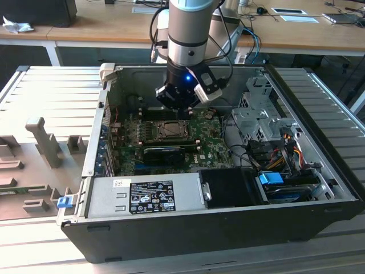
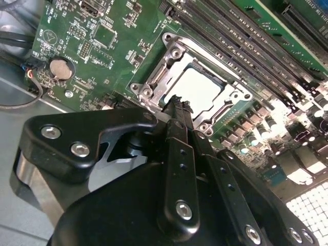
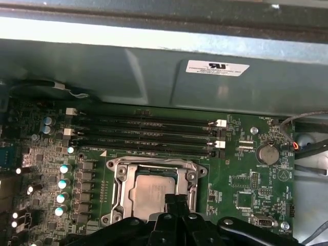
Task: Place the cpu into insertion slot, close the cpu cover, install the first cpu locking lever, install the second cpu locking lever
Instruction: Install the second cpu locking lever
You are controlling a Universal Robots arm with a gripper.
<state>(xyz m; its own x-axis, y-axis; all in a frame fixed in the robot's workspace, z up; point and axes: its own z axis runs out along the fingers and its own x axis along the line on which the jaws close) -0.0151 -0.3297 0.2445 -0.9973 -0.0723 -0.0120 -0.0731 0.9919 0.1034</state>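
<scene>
- Gripper (image 2: pixel 177 102) fills lower half of second wrist view, black fingers (image 2: pixel 179 154) pressed together to a narrow tip, nothing between them; tip sits just over near edge of the slot (image 2: pixel 148 84).
- Same gripper (image 3: pixel 174 201) at bottom centre of first wrist view, tip over lower edge of cover (image 3: pixel 120 177).
- Cpu (image 2: pixel 197 87) lies flat in slot, silver top showing through cover's (image 2: pixel 230 97) window; also at lower centre of first wrist view (image 3: pixel 148 192).
- Cover down flat over cpu, frame w/ screws at corners.
- Green board (image 2: pixel 110 36) around slot; coin cell (image 2: pixel 60 67) upper left of second wrist view.
- Long black RAM slots (image 3: pixel 143 133) just above slot (image 3: pixel 193 174) in first wrist view.
- Ext. view: arm (image 1: pixel 187 34) comes down from top centre into open PC case (image 1: pixel 319 171); gripper (image 1: pixel 181 105) just above slot (image 1: pixel 169 130) at frame centre.
- PSU (image 1: pixel 142 197) along case's lower edge; blue-tabbed cables (image 1: pixel 271 178) lower right.
</scene>
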